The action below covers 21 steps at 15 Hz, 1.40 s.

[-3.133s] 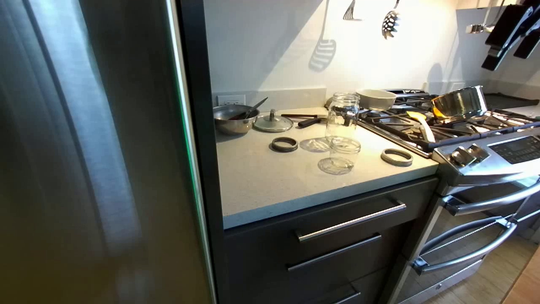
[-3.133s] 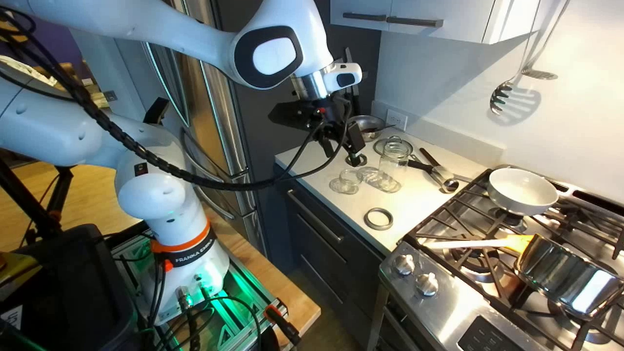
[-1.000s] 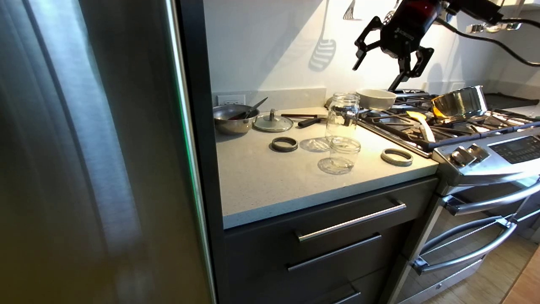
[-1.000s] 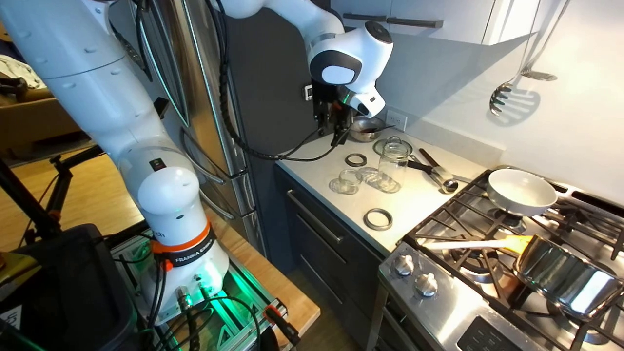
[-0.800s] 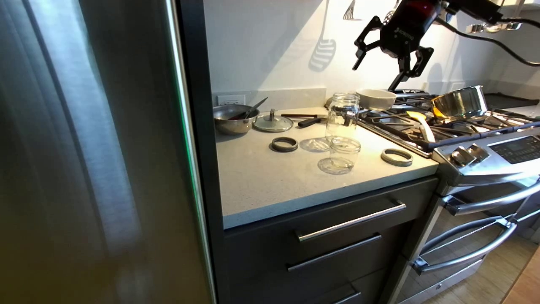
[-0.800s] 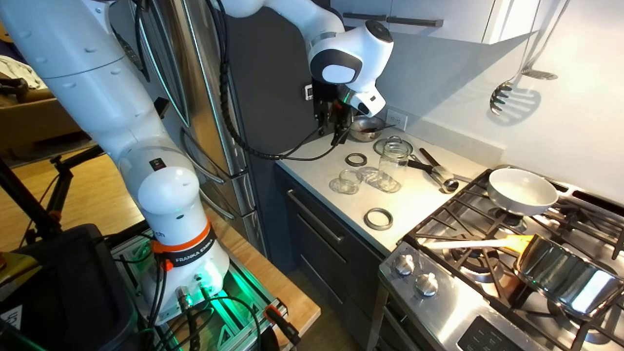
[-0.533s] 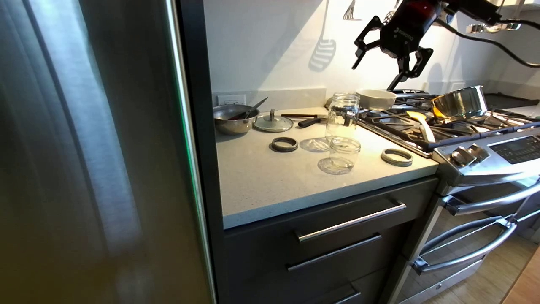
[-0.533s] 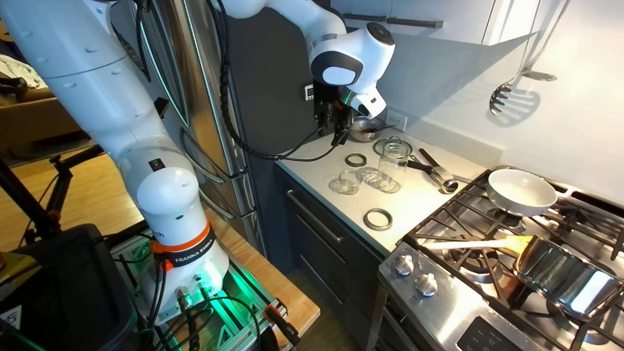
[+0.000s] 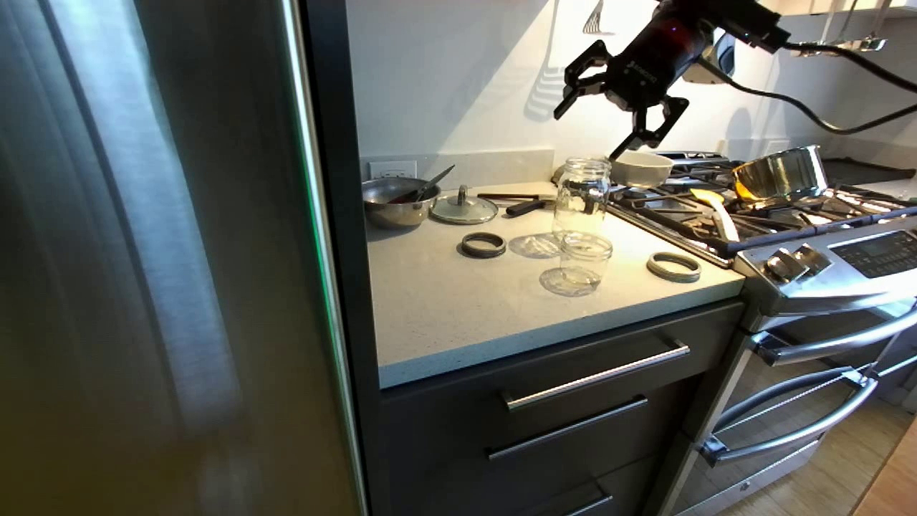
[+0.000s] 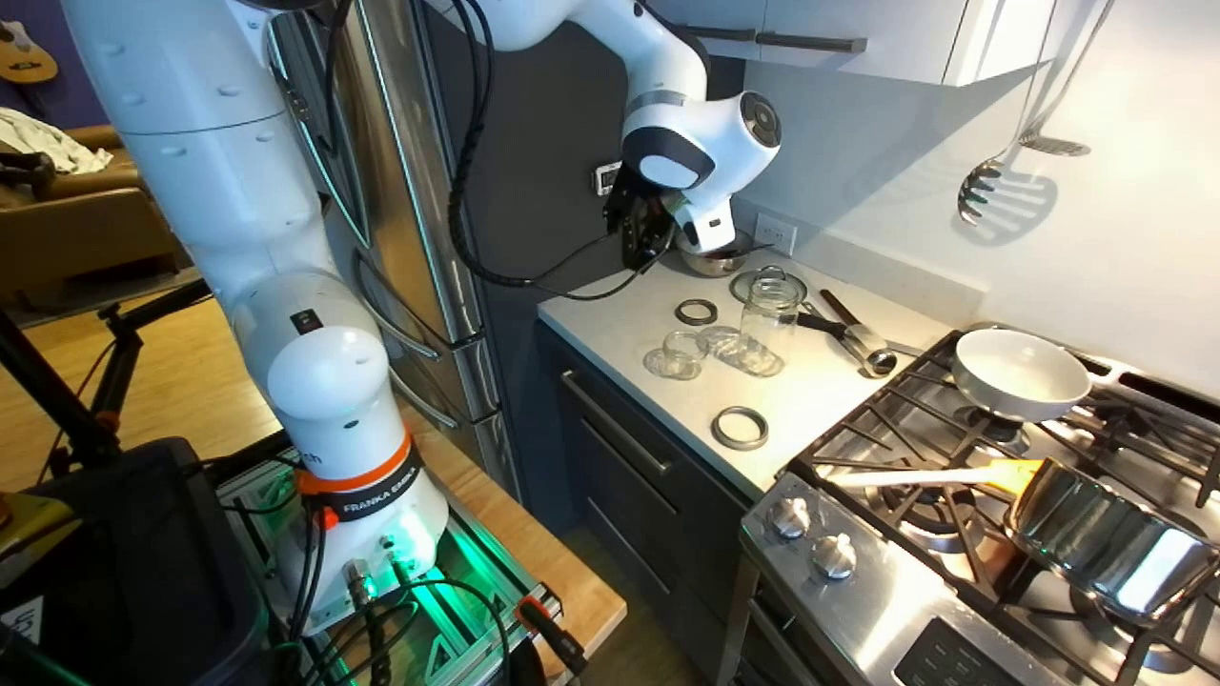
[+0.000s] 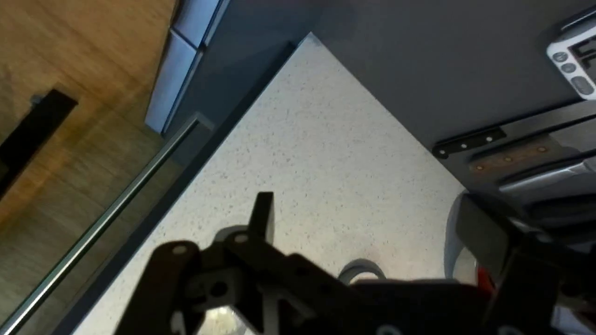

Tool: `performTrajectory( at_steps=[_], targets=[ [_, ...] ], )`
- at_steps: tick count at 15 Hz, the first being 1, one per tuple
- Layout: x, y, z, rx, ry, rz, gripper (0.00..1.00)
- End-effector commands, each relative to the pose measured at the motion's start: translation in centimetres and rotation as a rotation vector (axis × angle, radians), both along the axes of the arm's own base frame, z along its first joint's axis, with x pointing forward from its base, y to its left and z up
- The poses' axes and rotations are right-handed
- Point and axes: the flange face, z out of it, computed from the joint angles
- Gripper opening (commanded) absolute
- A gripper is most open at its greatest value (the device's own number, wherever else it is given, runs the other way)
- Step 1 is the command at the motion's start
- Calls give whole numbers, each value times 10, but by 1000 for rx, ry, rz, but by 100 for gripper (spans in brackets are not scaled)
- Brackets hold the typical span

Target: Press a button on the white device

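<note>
The white device (image 10: 607, 178) is mounted on the dark side panel above the counter. In the wrist view the white device (image 11: 576, 77) is at the upper right edge, partly cut off, with a dark display and several grey oval buttons. My gripper (image 9: 585, 137) is open and empty in an exterior view, held in the air above the counter; the device is out of view there. In the wrist view the fingers of the gripper (image 11: 365, 200) are spread wide over the counter, apart from the device. In an exterior view the gripper (image 10: 643, 229) is just below the device, its fingertips unclear.
Knives (image 11: 470, 143) hang on the dark panel below the device. The counter (image 9: 444, 308) bears a metal bowl (image 9: 401, 209), a glass lid (image 9: 464, 208), a tall jar (image 9: 582, 197), a small jar (image 9: 586, 258) and metal rings (image 9: 673, 268). A stove (image 10: 839, 514) adjoins it.
Three seconds ago the gripper hung over the counter, outside an exterior view. It then came into that view, and in the last half second moved left, slightly down, and tilted. Its fingers stay open.
</note>
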Motion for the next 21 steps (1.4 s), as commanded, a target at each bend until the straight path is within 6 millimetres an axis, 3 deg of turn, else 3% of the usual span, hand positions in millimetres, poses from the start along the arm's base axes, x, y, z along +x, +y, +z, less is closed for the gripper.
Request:
performTrajectory(
  at_steps=[1, 10, 21],
  targets=[
    [22, 11, -16, 162, 106, -41, 100],
    [62, 35, -55, 575, 234, -145, 100],
    [113, 66, -80, 700, 361, -191, 100]
  ],
)
